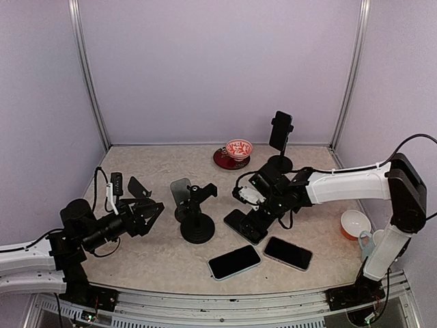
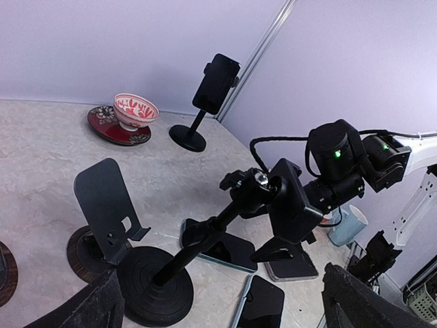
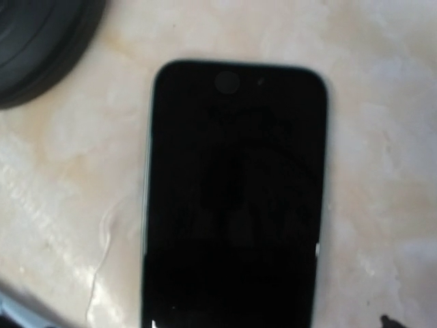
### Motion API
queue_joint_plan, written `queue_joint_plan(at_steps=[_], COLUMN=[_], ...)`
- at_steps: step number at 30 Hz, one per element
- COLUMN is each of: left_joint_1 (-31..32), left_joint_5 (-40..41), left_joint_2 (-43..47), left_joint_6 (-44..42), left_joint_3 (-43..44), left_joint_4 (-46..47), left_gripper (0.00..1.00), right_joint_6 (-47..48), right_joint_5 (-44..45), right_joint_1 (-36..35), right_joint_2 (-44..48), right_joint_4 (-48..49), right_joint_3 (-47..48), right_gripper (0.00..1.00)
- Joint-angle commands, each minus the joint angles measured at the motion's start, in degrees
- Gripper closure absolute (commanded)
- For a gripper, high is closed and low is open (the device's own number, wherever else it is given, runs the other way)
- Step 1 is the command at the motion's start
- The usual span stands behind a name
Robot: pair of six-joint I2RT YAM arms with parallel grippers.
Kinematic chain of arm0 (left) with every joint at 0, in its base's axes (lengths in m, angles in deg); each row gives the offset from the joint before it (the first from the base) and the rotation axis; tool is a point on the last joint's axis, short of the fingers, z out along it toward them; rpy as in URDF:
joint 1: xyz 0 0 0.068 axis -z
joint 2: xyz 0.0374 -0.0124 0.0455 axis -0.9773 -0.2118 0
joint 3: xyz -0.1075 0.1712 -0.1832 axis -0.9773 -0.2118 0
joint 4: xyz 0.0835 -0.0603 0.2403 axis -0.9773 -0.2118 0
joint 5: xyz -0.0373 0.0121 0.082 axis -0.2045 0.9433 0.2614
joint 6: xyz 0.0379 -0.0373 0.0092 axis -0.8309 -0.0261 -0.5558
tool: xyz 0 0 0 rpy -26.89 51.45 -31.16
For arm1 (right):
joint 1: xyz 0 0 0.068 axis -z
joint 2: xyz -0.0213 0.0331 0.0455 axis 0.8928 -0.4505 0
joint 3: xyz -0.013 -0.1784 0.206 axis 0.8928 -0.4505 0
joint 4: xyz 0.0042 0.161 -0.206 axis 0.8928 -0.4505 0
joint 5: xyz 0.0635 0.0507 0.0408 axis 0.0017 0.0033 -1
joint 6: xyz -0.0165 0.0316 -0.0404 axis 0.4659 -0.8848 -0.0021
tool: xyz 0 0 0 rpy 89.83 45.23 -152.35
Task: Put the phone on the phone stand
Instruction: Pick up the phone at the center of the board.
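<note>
A black phone (image 1: 242,226) lies flat on the table, and it fills the right wrist view (image 3: 232,205). My right gripper (image 1: 261,216) hovers just above it; its fingers stay outside the wrist view, so they look spread wide. A black clamp phone stand (image 1: 196,229) with a round base (image 2: 153,287) stands empty left of that phone. A flat plate stand (image 1: 181,193) (image 2: 106,201) stands beside it. My left gripper (image 1: 145,213) (image 2: 225,295) is open and empty, left of the stands.
Two more phones (image 1: 234,262) (image 1: 288,253) lie near the front edge. A third stand at the back holds a phone (image 1: 280,131) (image 2: 216,83). A red bowl on a dark plate (image 1: 239,148) sits at the back. A white-and-orange cup (image 1: 355,223) and a mug (image 1: 369,242) stand at the right.
</note>
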Motion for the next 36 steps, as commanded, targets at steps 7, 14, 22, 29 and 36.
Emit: queue_joint_plan(at_steps=[7,14,22,29,36], left_joint_1=[0.99,1.02,1.02,1.02,1.02], left_joint_5=[0.76,1.36,1.25,2.05,2.2], left_joint_2=[3.4,4.48,2.99,2.66,0.99], left_joint_6=[0.66,0.93,0.85,0.45,0.07], left_joint_3=[-1.15,-1.66,-2.02,-2.05,-1.43], left_joint_4=[-1.95,-2.71,-1.4,-1.28,-0.73], left_gripper=[0.01,0.01,0.01,0.01,0.01], right_joint_6=[1.5,1.4,1.52,0.91,0.39], right_joint_5=[-1.7,-1.86,-3.32,-2.5,-2.56], right_joint_1=[1.41,1.97,1.95,1.89,1.88], right_joint_2=[-7.87,-11.11,-15.46,-19.98,-19.89], right_joint_4=[-2.53,-3.0,-3.55,-5.05,-4.11], right_joint_3=[5.72,7.05,8.94,10.62,10.27], right_gripper=[0.0,0.0,0.0,0.17,0.47])
